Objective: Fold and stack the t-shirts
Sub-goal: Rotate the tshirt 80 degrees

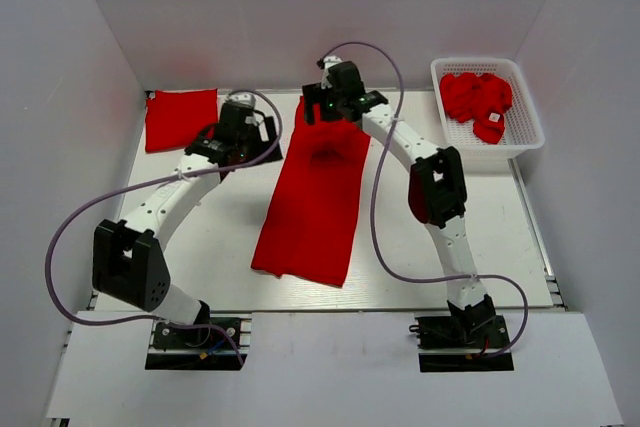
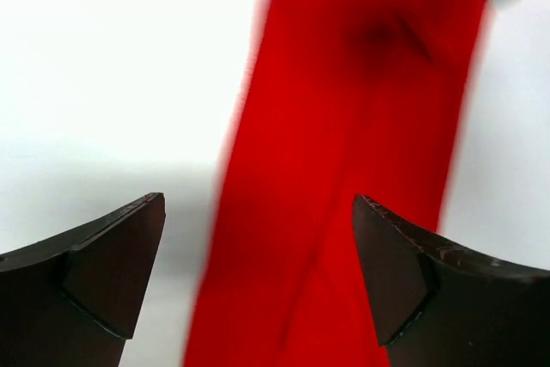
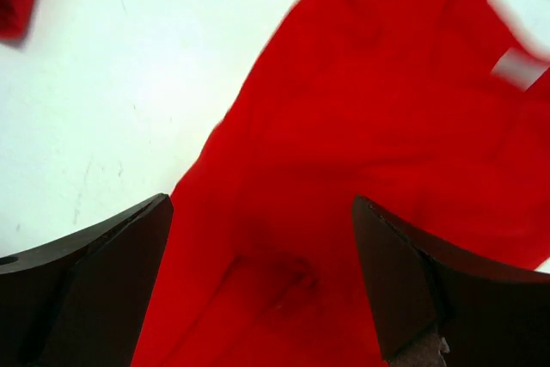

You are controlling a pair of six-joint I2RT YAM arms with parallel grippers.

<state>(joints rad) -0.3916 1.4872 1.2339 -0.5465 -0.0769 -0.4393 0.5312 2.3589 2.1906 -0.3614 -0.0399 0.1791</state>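
3 patches of red show on the white bench (image 1: 200, 257). Biggest is the long t-shirt (image 1: 310, 197), already narrowed to a strip and lying in the middle, between the 2 arms. Its long axis runs from the far side toward the near edge, with the near end swung a little to the left. Next in size, the white basket (image 1: 530, 117) at the far right holds a crumpled heap of t-shirts (image 1: 475, 97). A folded t-shirt (image 1: 180, 119) lies flat in the far left corner, well apart from the strip. The right hand (image 3: 258, 199) hangs right over the strip's far end, fingers spread wide with nothing between them, only cloth below. The left hand (image 2: 258, 199) is also spread and empty, just beside the strip's left edge near the far end, facing across it. To my eye, the next fold goes end over end along that long axis, so both hands want the far end. The right is already above it, and the left has only a short reach sideways.
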